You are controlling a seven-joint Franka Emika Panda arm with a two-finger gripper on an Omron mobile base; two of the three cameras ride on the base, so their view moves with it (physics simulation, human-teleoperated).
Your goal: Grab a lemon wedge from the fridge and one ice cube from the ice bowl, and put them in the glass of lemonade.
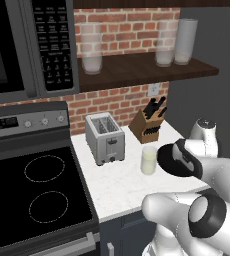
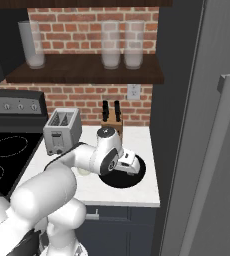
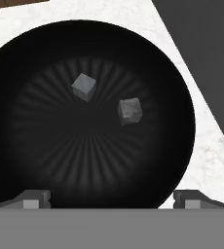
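Observation:
My gripper hangs open just above the ice bowl, a wide black bowl on the white counter. Its fingertips stand far apart at the bowl's near rim with nothing between them. Two grey ice cubes lie on the bowl's floor, one farther off and one to its right. The glass of lemonade stands just left of the ice bowl, in front of the toaster. The fridge rises at the right with its door shut. The lemon wedge is out of view.
A silver toaster and a wooden knife block stand at the back of the counter. A black stove lies to the left. Frosted glasses stand on the wooden shelf above. The fridge's bar handle is near the counter's right end.

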